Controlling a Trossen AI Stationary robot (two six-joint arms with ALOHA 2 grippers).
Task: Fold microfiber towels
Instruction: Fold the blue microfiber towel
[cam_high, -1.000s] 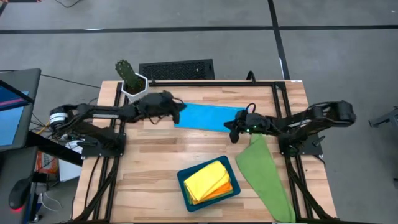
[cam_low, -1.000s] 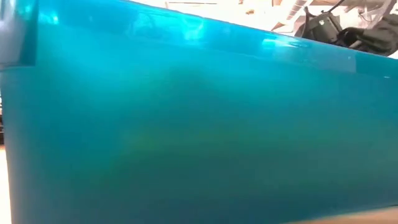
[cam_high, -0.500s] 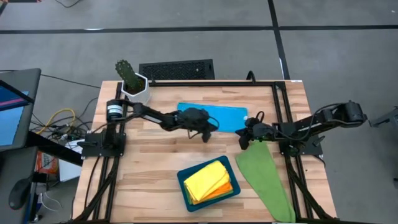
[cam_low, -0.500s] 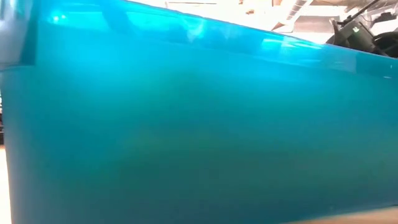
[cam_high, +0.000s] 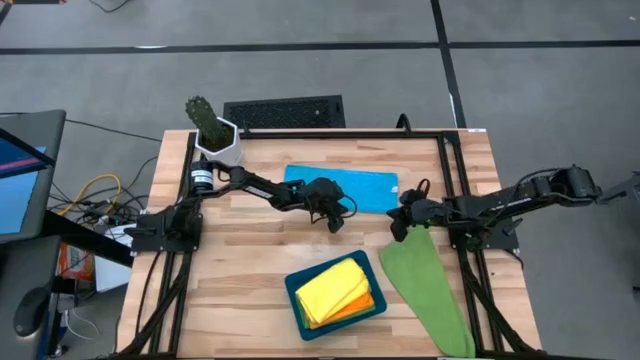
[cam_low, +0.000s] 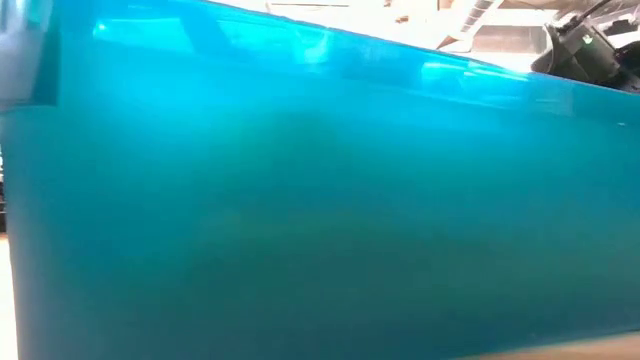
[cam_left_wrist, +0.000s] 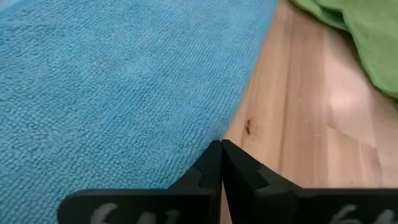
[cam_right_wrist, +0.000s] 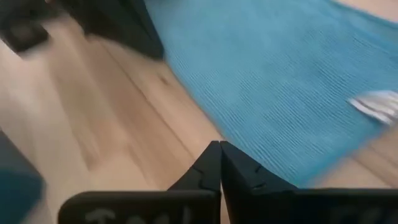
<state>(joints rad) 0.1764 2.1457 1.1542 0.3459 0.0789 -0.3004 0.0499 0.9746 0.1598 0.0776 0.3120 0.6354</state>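
Observation:
A sky-blue towel (cam_high: 342, 187) lies flat as a rectangle on the far middle of the table. My left gripper (cam_high: 337, 217) is shut, its tips (cam_left_wrist: 221, 146) at the towel's near edge (cam_left_wrist: 233, 118). My right gripper (cam_high: 399, 227) is shut and holds nothing; it is over bare wood (cam_right_wrist: 124, 124) off the towel's right end. A green towel (cam_high: 425, 285) lies at the near right, its far tip by my right gripper and its near end at the table edge. Yellow (cam_high: 330, 290) and orange (cam_high: 368, 302) towels lie in a teal tray (cam_high: 295, 312). My left gripper comes slanting down from the table's left, with its shut fingertips (cam_left_wrist: 214, 163) at the blue towel's near edge (cam_left_wrist: 233, 118). I cannot tell whether they touch the cloth or the wood beside it.
A potted cactus (cam_high: 212, 132) stands at the far left corner. The teal tray's wall (cam_low: 320, 200) fills the low view. Bare wood (cam_high: 240, 270) lies to the left of the tray.
My left gripper has swept from the blue towel's left end toward the table's right and near edges and gone down to its near edge. My right gripper has drawn back toward the right edge. The blue towel, earlier slanted between both grippers, now lies as a flat rectangle.

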